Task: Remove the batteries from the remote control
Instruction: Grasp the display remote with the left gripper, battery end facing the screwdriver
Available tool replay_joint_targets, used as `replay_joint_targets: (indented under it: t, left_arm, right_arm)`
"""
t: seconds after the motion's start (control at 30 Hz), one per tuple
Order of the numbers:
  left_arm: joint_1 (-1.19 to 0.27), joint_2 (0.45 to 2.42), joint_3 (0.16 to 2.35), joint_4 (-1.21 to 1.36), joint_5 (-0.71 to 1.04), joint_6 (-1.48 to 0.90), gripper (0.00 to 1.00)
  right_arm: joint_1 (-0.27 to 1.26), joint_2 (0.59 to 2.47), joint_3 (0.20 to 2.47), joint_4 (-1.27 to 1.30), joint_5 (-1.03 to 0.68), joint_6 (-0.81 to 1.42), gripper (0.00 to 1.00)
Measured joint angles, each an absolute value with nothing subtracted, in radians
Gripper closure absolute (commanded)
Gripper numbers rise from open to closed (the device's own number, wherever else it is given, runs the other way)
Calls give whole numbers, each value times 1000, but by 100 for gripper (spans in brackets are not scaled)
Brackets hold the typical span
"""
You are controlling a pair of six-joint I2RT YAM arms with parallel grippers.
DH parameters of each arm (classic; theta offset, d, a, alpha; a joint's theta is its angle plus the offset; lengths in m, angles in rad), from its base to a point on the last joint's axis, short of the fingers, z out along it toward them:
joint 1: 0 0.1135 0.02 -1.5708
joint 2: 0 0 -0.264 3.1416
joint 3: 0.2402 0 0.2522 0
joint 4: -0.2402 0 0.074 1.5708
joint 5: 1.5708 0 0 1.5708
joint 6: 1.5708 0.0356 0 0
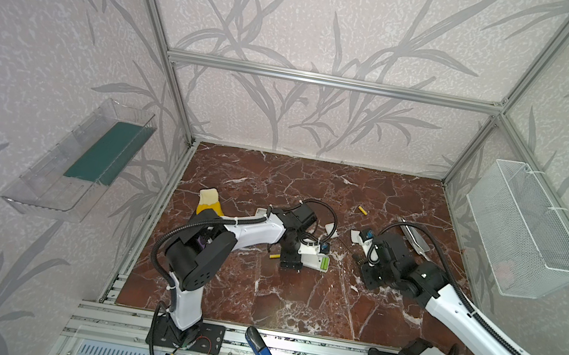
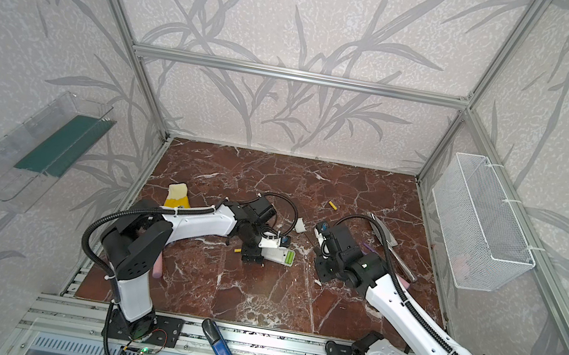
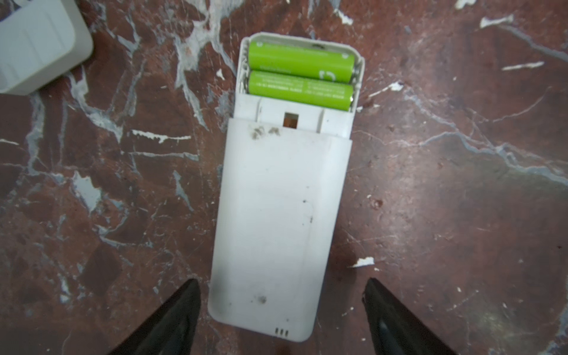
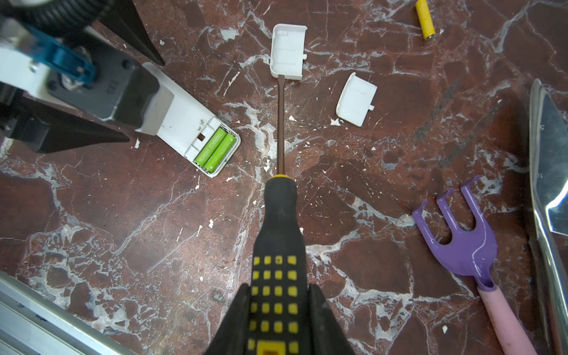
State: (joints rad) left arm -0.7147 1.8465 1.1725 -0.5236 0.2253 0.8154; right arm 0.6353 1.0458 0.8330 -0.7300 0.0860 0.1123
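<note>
The place is a robotics lab test cell. A frame of aluminium profiles [image 1: 330, 81] encloses it, with leaf-patterned wall panels [image 1: 302, 13] fitted as a backdrop. A left arm [image 1: 189, 307] and a right arm [image 1: 448, 311], both white and black, are bolted to a slotted rail [image 1: 324, 353] at 6 o'clock of the marble-look counter [image 1: 294, 297]. A clear plastic bin [image 1: 52, 178] hangs at 9 o'clock, a wire basket [image 1: 527, 234] at 3 o'clock.

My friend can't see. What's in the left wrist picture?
A white remote lies back-up on a marble table, its battery bay open with two green batteries side by side. The left claw is open, a black finger on each side of the remote's other end.
</note>
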Motion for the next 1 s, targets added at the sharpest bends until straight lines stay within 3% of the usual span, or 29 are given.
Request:
replay_joint_targets:
  t: [0.2,0.57,1.0]
  left_arm:
    - [-714,1882,1195,-523,209,791,24]
    - [-715,1883,1196,-531,186,650,53]
    - [-708,1875,1187,-525,158,550,58]
  right_arm:
    - [635,1040,833,-731,86,112,100]
    - [630,1024,833,-732,96,111,100]
    - [630,1047,868,-762,86,95,100]
